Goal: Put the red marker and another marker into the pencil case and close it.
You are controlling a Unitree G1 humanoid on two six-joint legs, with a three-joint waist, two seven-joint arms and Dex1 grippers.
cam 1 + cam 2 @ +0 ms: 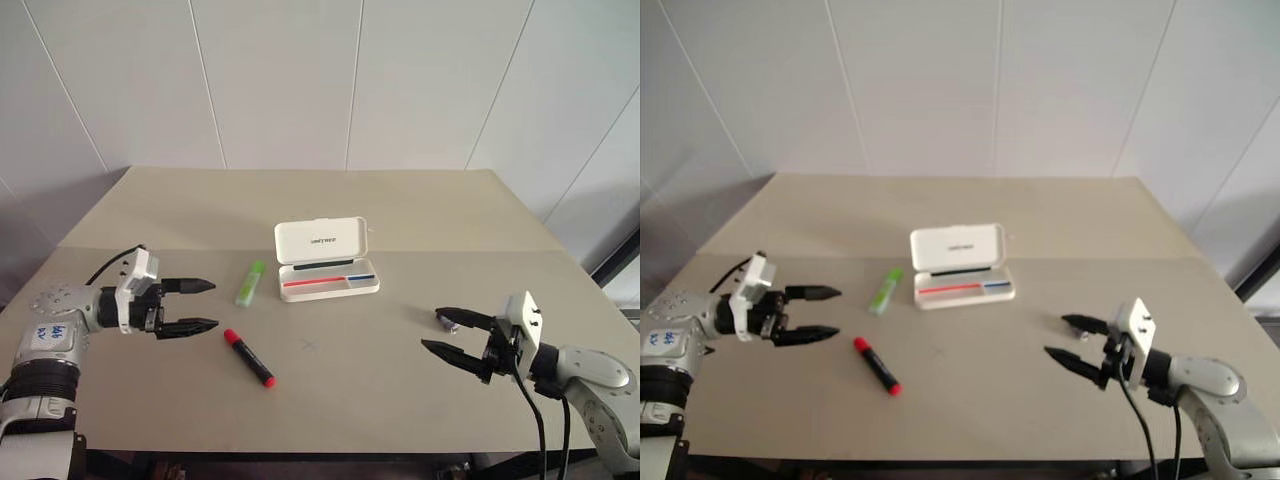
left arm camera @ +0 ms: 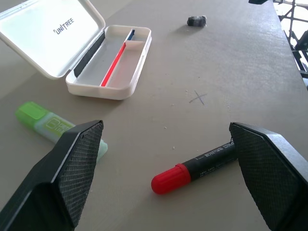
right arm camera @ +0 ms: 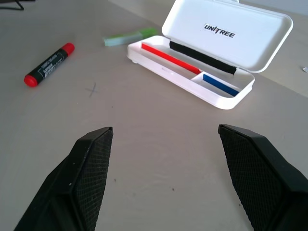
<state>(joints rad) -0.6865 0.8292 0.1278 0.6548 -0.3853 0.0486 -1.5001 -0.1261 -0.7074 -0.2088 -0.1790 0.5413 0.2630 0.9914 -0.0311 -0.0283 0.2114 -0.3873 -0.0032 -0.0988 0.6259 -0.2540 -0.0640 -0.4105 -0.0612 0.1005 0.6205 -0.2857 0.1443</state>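
You've got a white pencil case (image 1: 327, 258) with dark lettering on the lid, a black strip along the hinge side, plus a red strip and a shorter blue one in the tray. The red marker (image 1: 249, 358) has a black barrel with white print, red cap and red end; the other marker (image 1: 250, 283) is translucent light green with a brighter green cap. Surface (image 1: 400, 210) is plain beige with a faint pencilled cross, the small object (image 2: 196, 20) is dark grey, both sets of jaws are black with cross-hatched pads.

On the desk (image 1: 420, 215) the open pencil case (image 1: 327, 262) lay centre-back, the other marker (image 1: 250, 283) just to its left, the red marker (image 1: 249, 358) nearer the front, beside the left gripper (image 1: 202, 305), and a small object (image 1: 446, 321) lay by the right gripper (image 1: 437, 331)
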